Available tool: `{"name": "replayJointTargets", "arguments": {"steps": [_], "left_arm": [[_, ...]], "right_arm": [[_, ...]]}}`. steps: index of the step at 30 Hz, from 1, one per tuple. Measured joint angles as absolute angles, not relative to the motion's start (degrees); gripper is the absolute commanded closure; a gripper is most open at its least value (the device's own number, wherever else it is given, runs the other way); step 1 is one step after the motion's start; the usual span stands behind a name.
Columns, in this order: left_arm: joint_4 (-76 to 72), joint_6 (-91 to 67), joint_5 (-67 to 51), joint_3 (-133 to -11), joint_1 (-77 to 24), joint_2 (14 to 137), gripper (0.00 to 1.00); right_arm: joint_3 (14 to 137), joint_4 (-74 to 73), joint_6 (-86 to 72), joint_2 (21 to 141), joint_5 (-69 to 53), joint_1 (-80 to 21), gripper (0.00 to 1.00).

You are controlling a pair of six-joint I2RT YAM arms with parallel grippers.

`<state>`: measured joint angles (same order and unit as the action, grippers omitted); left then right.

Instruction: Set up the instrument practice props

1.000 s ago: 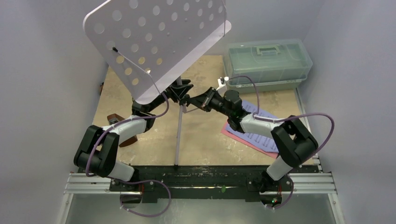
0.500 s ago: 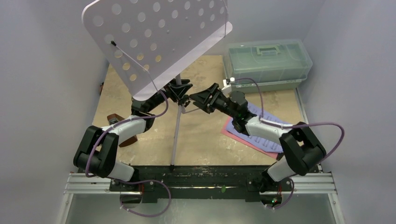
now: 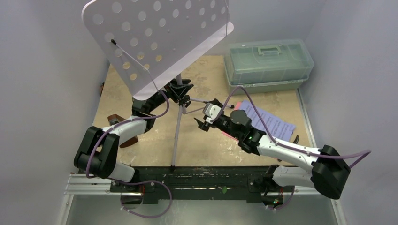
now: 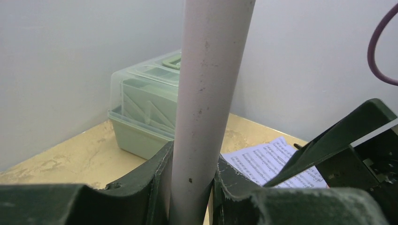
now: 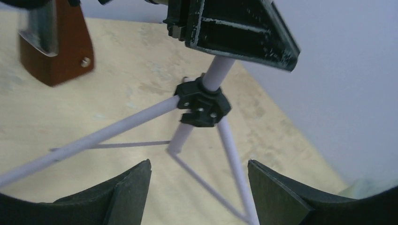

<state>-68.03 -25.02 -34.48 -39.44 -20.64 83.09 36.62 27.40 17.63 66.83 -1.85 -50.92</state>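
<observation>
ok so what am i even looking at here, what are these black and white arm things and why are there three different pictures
These are two robot arms bolted at the near edge of a table, each ending in a two-finger gripper. The wide picture comes from a fixed camera above and behind them; the other two come from a camera on each wrist, so that arm's own fingers show. The left gripper is clamped on the pole of a lavender music stand with a holed plate. The right gripper is open and empty, facing the stand's tripod legs. On the table lie music sheets, a brown metronome and a green lidded box.
</observation>
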Motion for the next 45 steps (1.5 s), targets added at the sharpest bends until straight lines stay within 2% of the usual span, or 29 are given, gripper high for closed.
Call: {"name": "replayJointTargets", "arguments": {"steps": [2,3,11,18,22,26,30,34,36,42,44,45], "left_arm": [[-68.03,-25.04,-34.44,-39.44,-20.64,83.09,1.0],[-68.03,-25.04,-34.44,-39.44,-20.64,83.07,1.0],[-68.01,-25.06,-34.28,-39.44,-20.64,83.02,1.0],[-67.9,-25.08,-34.24,-39.44,-20.62,82.87,1.0],[-67.81,-25.1,-34.24,-39.42,-20.58,82.81,1.0],[-67.83,-25.32,-34.24,-39.42,-20.58,82.81,1.0],[-67.99,-25.71,-34.24,-39.42,-20.47,82.81,1.0],[-68.05,-25.91,-34.09,-39.42,-20.38,82.81,1.0],[-68.05,-25.93,-34.06,-39.42,-20.38,82.81,1.0],[-68.14,-26.11,-33.47,-39.42,-19.86,82.74,1.0],[-68.25,-26.3,-33.67,-39.42,-19.9,82.7,1.0],[-68.31,-26.46,-33.82,-39.42,-19.92,82.7,1.0]], "right_arm": [[36.62,29.19,26.11,67.33,-1.1,-51.16,0.43],[36.64,29.63,29.69,67.7,-0.91,-51.22,0.46],[36.67,33.71,55.29,74.04,-5.23,-52.71,0.37],[39.46,38.74,63.66,81.03,-6.09,-52.77,0.46],[40.71,42.33,64.29,84.44,-5.19,-52.77,0.48],[40.71,45.98,62.76,86.94,-2.74,-52.88,0.55],[40.71,48.34,59.13,87.81,-1.69,-52.88,0.67],[40.73,49.63,50.59,88.16,-0.43,-52.99,0.86],[41.12,49.87,42.85,88.53,0.75,-53.21,1.0],[43.44,47.99,9.65,88.33,3.51,-52.8,1.0],[42.83,48.58,-4.47,88.07,4.69,-52.29,0.95],[42.13,49.1,-12.78,87.81,5.04,-51.79,0.98]]}}
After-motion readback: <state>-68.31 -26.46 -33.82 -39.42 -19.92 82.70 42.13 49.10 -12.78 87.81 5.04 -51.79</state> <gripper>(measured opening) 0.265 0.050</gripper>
